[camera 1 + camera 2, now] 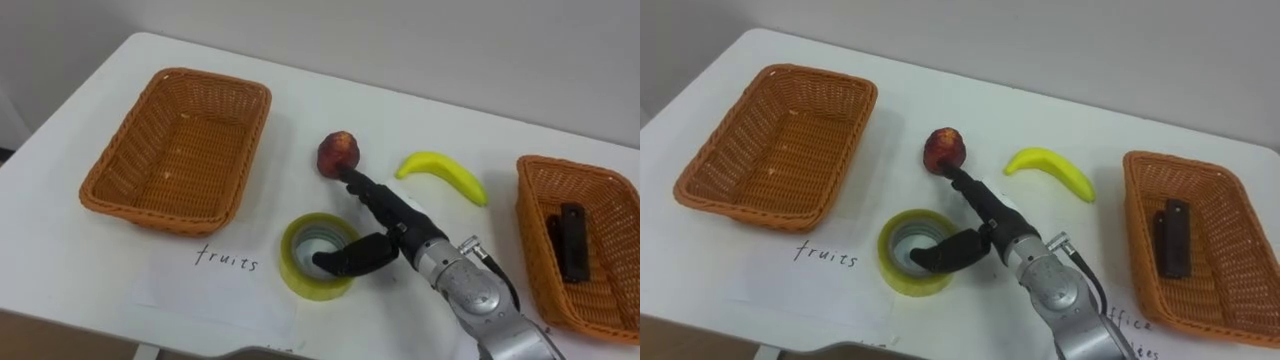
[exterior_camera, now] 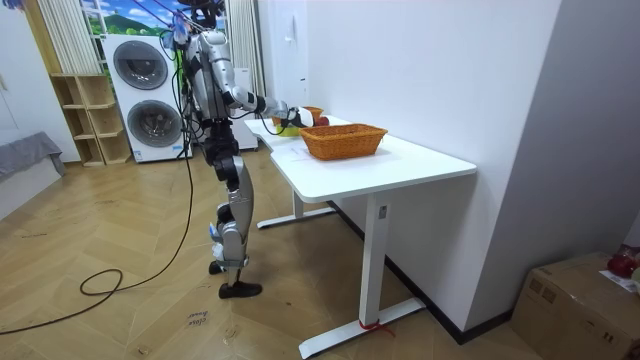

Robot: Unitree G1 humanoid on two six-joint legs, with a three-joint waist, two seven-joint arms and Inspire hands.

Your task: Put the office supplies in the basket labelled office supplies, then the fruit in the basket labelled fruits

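Note:
A red fruit (image 1: 338,152) lies mid-table, with a yellow banana (image 1: 445,175) to its right. My right hand (image 1: 410,235) comes in from the lower right; its straight fingers (image 1: 365,190) reach the fruit's near side and touch it. The thumb points left over a yellow tape roll (image 1: 300,275) lying flat in front of the fruit. Nothing is held in the hand. The fruit basket (image 1: 150,215) on the left is empty. The wicker basket (image 1: 535,260) on the right holds a black oblong item (image 1: 572,240).
A white sheet handwritten "fruits" (image 1: 225,275) lies in front of the left basket, partly under the tape roll. A wall runs close behind the table's far edge. In the room view I stand at the white table's (image 2: 400,160) long side.

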